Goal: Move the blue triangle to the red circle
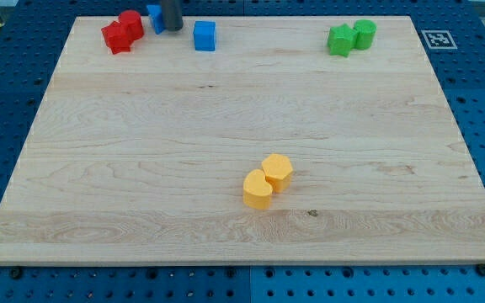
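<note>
At the far left of the wooden tabletop (141, 151) we see two red blocks (121, 32) touching each other; their shapes are hard to make out. Just right of them sits a small blue block (154, 17), partly hidden, likely the triangle. My tip (172, 28) rests against its right side. Our end effector is a plain rod, so there is nothing to spread or pinch. A blue cube (205, 35) stands apart, further right. Near the middle lie two touching yellow blocks (267, 180). At the far right sit two green blocks (351, 37), side by side.
</note>
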You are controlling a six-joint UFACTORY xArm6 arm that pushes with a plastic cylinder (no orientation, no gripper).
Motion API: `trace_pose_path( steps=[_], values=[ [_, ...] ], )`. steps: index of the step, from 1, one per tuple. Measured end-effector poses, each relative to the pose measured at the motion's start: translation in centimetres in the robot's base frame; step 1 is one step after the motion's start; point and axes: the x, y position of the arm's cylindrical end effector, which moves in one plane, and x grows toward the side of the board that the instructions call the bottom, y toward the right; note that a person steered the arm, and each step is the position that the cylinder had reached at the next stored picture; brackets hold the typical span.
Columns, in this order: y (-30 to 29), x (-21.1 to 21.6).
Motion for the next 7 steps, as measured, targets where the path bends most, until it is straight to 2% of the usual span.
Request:
trace_pose_path(
  steps=[1, 2, 7],
  values=[
    [3.1, -0.7],
    [2.9, -2.2],
    [-4.7, -2.3]
  ],
)
